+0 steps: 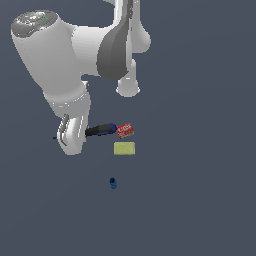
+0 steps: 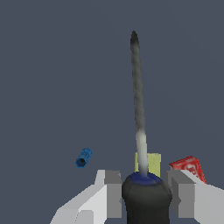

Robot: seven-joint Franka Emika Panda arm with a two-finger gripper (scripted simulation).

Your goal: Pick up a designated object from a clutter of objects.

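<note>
The screwdriver (image 2: 145,199) has a black handle with a blue collar and a long thin dark shaft (image 2: 138,96) pointing away from the wrist camera. My gripper (image 2: 146,197) is shut on the handle, with one grey finger (image 2: 113,192) pressed against each side. In the exterior view the black-and-blue handle (image 1: 100,130) sticks out from behind the arm's white hand (image 1: 72,132), which hides the fingers. The shaft tip (image 1: 54,137) shows on the other side. I cannot tell whether the tool is off the floor.
A flat red box (image 1: 125,130) with white print lies by the handle's blue end and also shows in the wrist view (image 2: 189,167). A pale yellow-green block (image 1: 124,148) sits beside the box. A small blue cylinder (image 1: 113,183) lies apart on the dark floor.
</note>
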